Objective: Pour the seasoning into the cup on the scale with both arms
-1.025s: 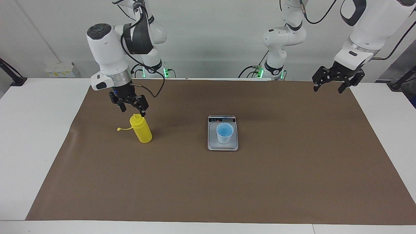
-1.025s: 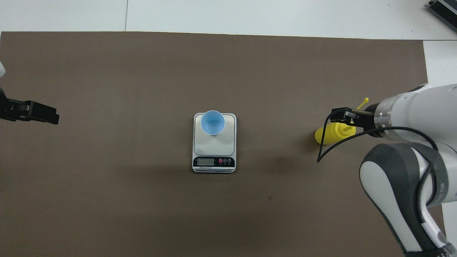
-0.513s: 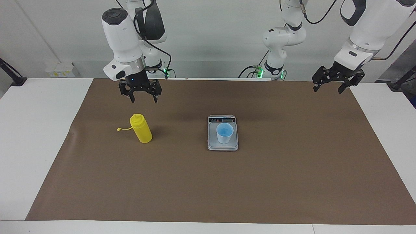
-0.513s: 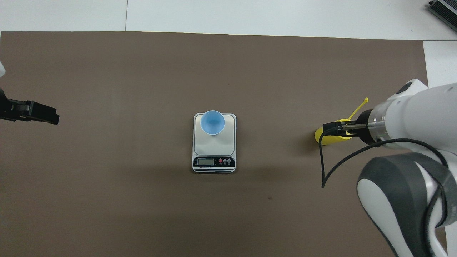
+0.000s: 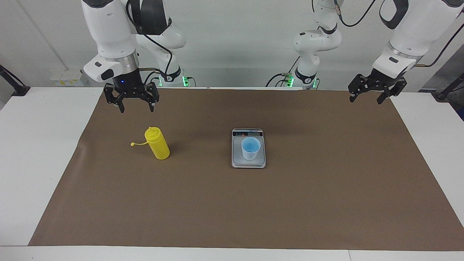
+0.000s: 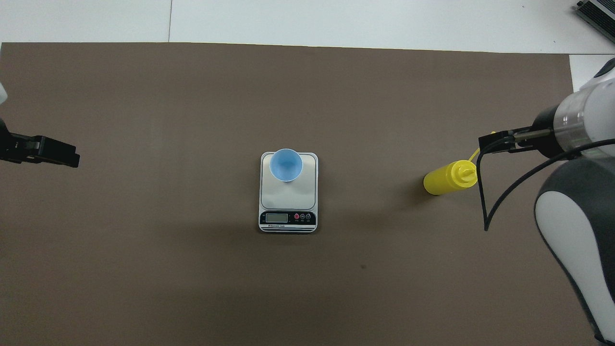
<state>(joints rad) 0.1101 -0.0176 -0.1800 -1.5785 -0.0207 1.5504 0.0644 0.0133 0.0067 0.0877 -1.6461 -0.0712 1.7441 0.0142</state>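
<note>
The yellow seasoning bottle [image 5: 157, 143] stands upright on the brown mat toward the right arm's end, its tethered cap [image 5: 133, 144] hanging off to the side. It also shows in the overhead view [image 6: 449, 178]. The pale blue cup [image 5: 251, 148] [image 6: 286, 165] stands on the silver-grey scale [image 5: 235, 162] [image 6: 288, 198] at the mat's middle. My right gripper [image 5: 137, 108] [image 6: 483, 143] is open and empty, up in the air over the mat beside the bottle, apart from it. My left gripper [image 5: 366, 99] [image 6: 72, 158] is open and empty and waits raised over the mat's other end.
The brown mat [image 5: 253, 210] covers most of the white table [image 5: 36, 145]. The scale's display strip [image 6: 288, 218] is at the end nearer the robots. A black cable [image 6: 480, 202] loops down from the right wrist.
My right gripper has risen from just above the bottle's nozzle. The bottle, cup and left arm have not moved.
</note>
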